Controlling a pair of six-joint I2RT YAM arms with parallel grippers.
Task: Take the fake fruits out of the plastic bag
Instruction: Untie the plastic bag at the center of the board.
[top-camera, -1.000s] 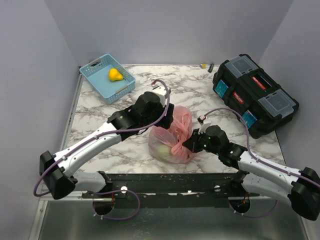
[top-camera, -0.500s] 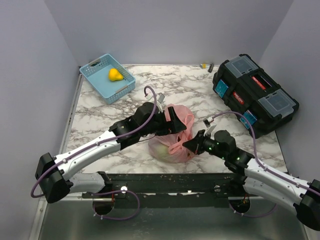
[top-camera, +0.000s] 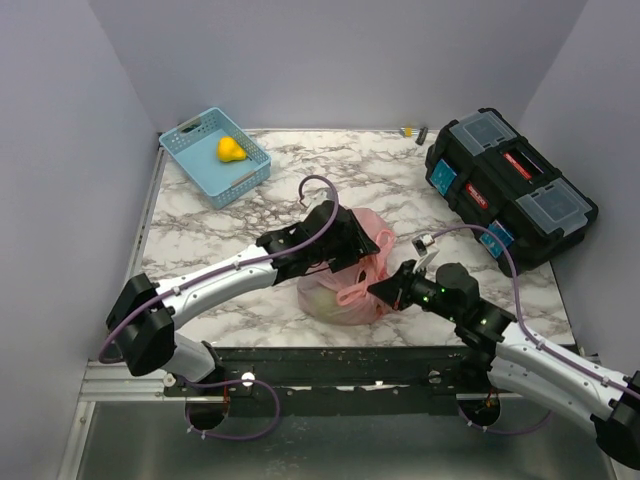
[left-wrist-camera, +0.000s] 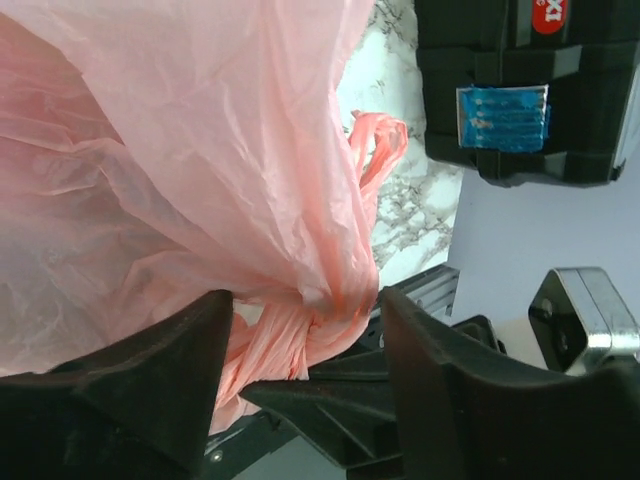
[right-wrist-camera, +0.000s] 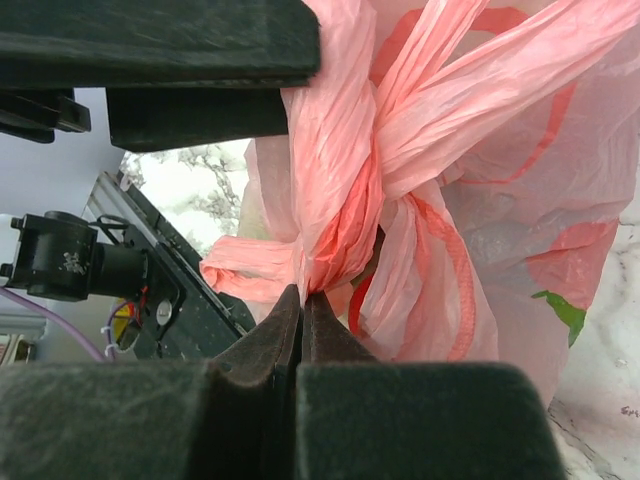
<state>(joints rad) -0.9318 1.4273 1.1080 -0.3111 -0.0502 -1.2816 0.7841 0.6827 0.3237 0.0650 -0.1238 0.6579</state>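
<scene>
left tool (left-wrist-camera: 305, 310): fingers spread either side of the bag's knot; cannot tell if gripping. plastic bag (top-camera: 372, 232) near-centre on counter (top-camera: 220, 230), green fruit (top-camera: 322, 298) inside at left, knotted handles pointing right. right tool (right-wrist-camera: 301, 305) clenched on that twist.

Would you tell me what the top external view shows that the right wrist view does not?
Top external only: the basket holding a pear, and the toolbox. Right wrist only: close up, the right jaws shut on the bag's twisted handles. Both: the bag and the marble table.
</scene>
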